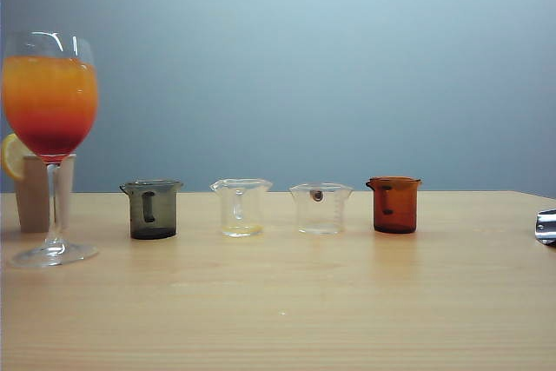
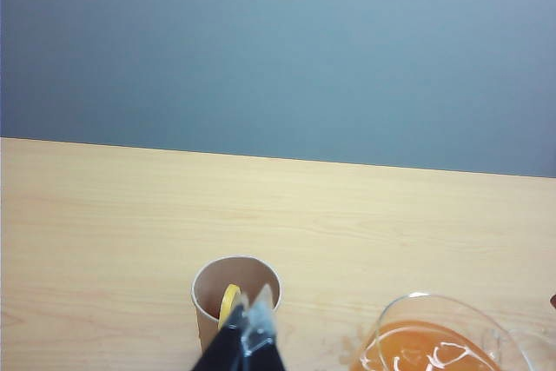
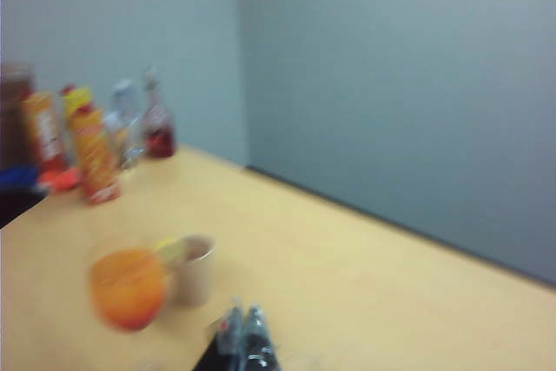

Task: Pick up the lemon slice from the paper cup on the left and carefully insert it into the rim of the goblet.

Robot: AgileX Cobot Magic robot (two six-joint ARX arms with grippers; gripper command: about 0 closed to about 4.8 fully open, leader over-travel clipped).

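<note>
The goblet (image 1: 49, 119) stands at the table's far left, its drink orange above and red below. Just behind it is the beige paper cup (image 1: 35, 195), with the lemon slice (image 1: 13, 155) sticking up from its rim. In the left wrist view the paper cup (image 2: 235, 284) holds the lemon slice (image 2: 228, 301) on edge. My left gripper (image 2: 248, 308) is shut, empty, well away from the slice. The goblet's mouth (image 2: 439, 349) lies near it. The blurred right wrist view shows my right gripper (image 3: 243, 319) shut, away from the goblet (image 3: 129, 288) and cup (image 3: 195, 268).
A dark grey beaker (image 1: 153, 208), two clear beakers (image 1: 241, 207) (image 1: 321, 208) and an amber beaker (image 1: 394, 204) stand in a row across the table's middle. A metal object shows at the right edge. Several bottles (image 3: 91, 149) stand at the far end.
</note>
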